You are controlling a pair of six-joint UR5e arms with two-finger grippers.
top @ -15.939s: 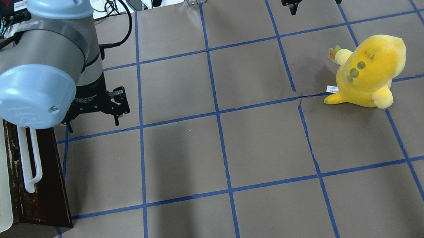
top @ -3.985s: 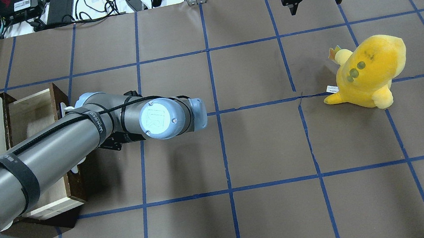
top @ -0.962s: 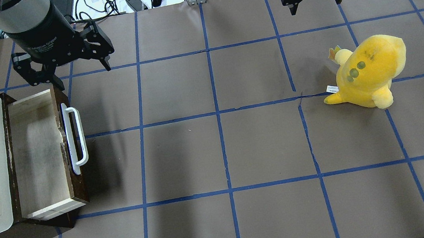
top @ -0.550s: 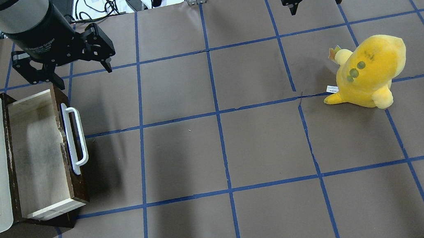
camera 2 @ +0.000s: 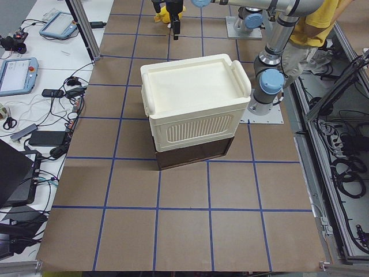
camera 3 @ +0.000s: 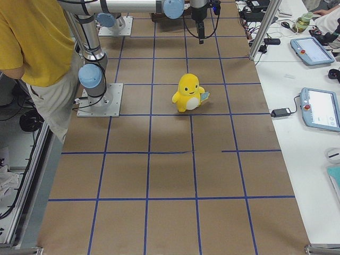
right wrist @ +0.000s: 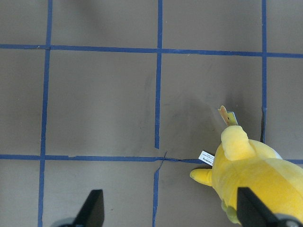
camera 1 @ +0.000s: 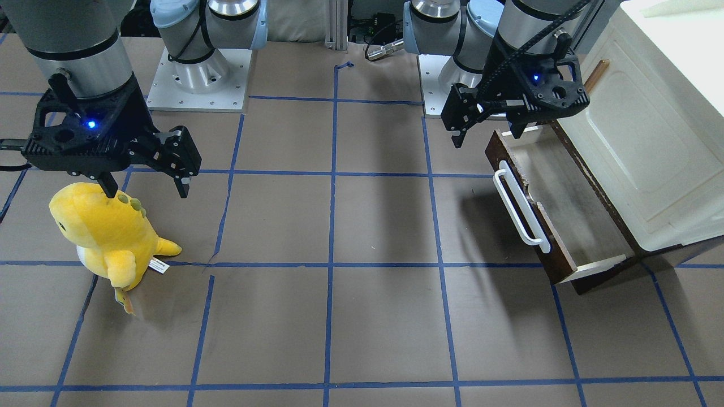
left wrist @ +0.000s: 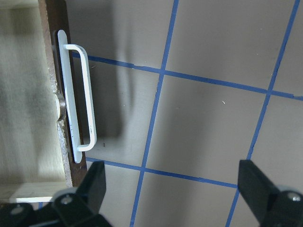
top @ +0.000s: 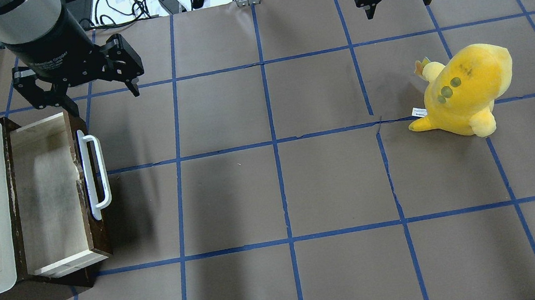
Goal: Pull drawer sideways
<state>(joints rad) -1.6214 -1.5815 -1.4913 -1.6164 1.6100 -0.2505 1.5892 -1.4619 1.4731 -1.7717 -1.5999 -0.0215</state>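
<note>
We judge the drawer [top: 49, 196] stands pulled out; our left hand [camera 1: 486, 138] hangs wide and empty near its corner. Next we need only to stay clear.

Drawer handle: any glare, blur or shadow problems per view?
Left wrist: handle sharp, soft shadow beside it on the table, left gripper's fingers slightly soft at the bottom edge. Overhead: handle crisp, drawer throws a dark shadow onto the table. Exterior left: drawer hidden.
</note>
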